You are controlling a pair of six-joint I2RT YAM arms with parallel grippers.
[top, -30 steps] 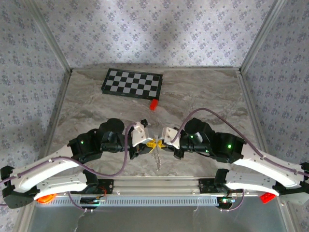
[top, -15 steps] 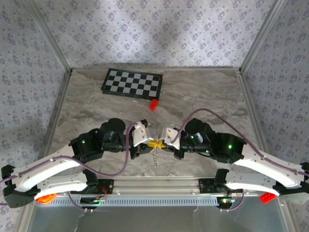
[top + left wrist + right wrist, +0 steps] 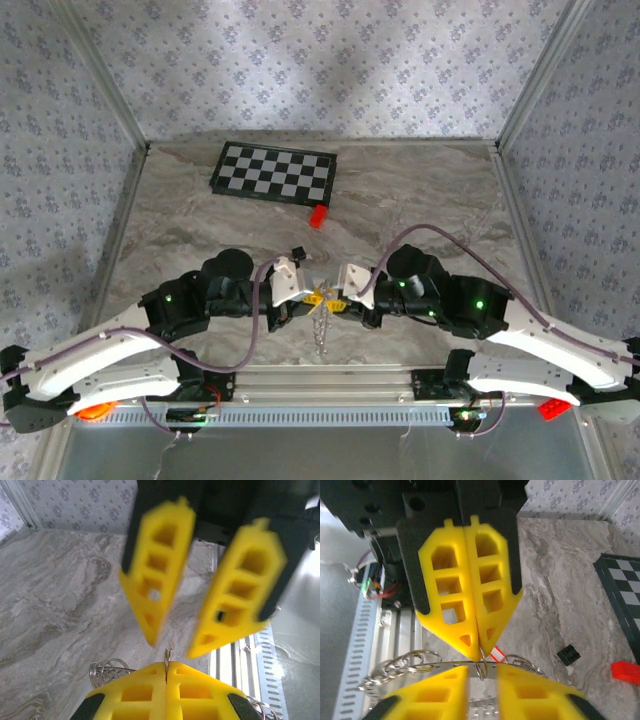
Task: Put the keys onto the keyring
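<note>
Two pincers meet tip to tip: left gripper (image 3: 479, 649) clenched on the keyring (image 3: 402, 669), seemingly by one thin loop, right gripper (image 3: 172, 647) parted, holding nothing.

Grey marbled table (image 3: 420, 200) here. Far and left of centre, a black-and-white checkerboard (image 3: 274, 172) lies flat, with a red block (image 3: 318, 217) just off its near right corner. Nearer again, mid-table, sits a tiny black cube (image 3: 568, 654). The keyring (image 3: 321, 328) trails toward the near edge, and I can't tell whether it rests on the marble.
</note>
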